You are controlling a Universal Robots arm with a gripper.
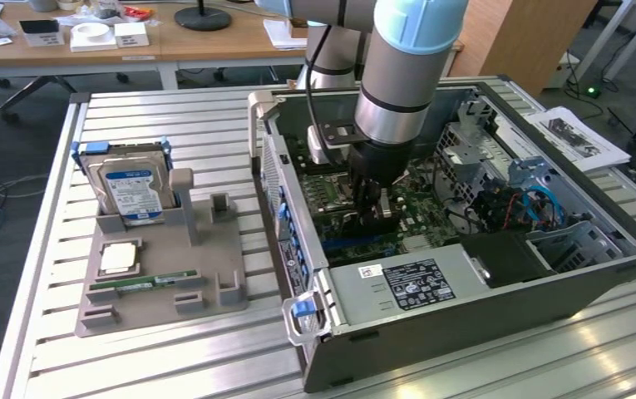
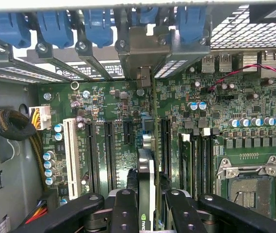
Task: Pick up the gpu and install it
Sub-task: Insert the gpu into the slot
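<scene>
Holding the gpu edge-on above the motherboard, my gripper sits centre frame in the exterior view, fingers clamped on the card's faces. Best, I judge, to keep it upright, bracket meeting the rear opening, pressing evenly. Left to right: parts tray, hard drive, slatted metal table, open computer case; office desks behind.

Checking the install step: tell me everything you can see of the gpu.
The gpu is a thin dark card, seen edge-on in the wrist view, with a silver metal bracket at its far end by the case's blue latches. It stands on edge over the green motherboard, parallel to the long slots. The gripper is shut on it, black fingers on both faces. Whether it is seated in a slot cannot be told.
</scene>
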